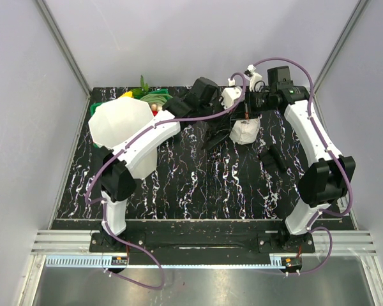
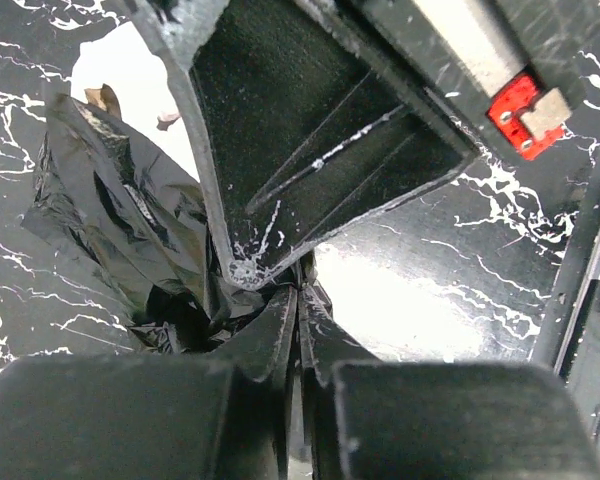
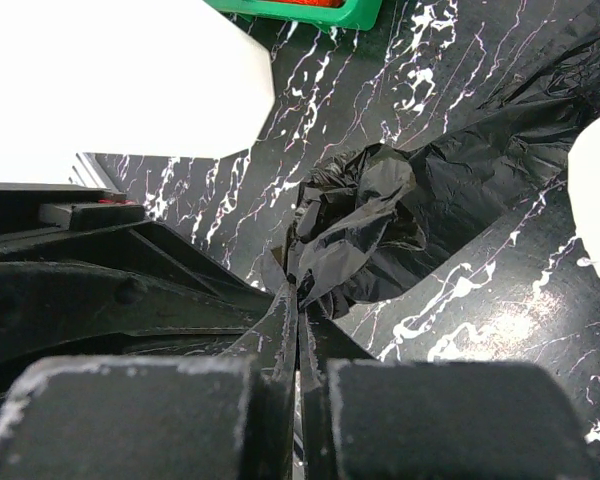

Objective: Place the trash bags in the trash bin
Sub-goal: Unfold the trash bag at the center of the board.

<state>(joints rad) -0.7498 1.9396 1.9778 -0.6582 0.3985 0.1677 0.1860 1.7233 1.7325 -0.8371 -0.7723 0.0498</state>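
Observation:
A crumpled black trash bag (image 3: 380,215) hangs above the marbled table; in the left wrist view its bulk (image 2: 110,220) is to the left of my fingers. Both grippers pinch it at nearly the same spot. My left gripper (image 2: 298,290) is shut on a fold of the film, and my right gripper (image 3: 298,285) is shut on the bunched edge. In the top view the left gripper (image 1: 207,105) and right gripper (image 1: 246,111) meet at the back middle, with the bag (image 1: 218,135) just below them. The white trash bin (image 1: 121,121) stands at the back left, and it also shows in the right wrist view (image 3: 110,80).
A green basket (image 1: 152,99) of toy vegetables stands behind the bin. A white roll of plastic (image 1: 244,132) lies right beside the bag. A dark object (image 1: 274,158) lies on the table at the right. Grey walls enclose the table on three sides.

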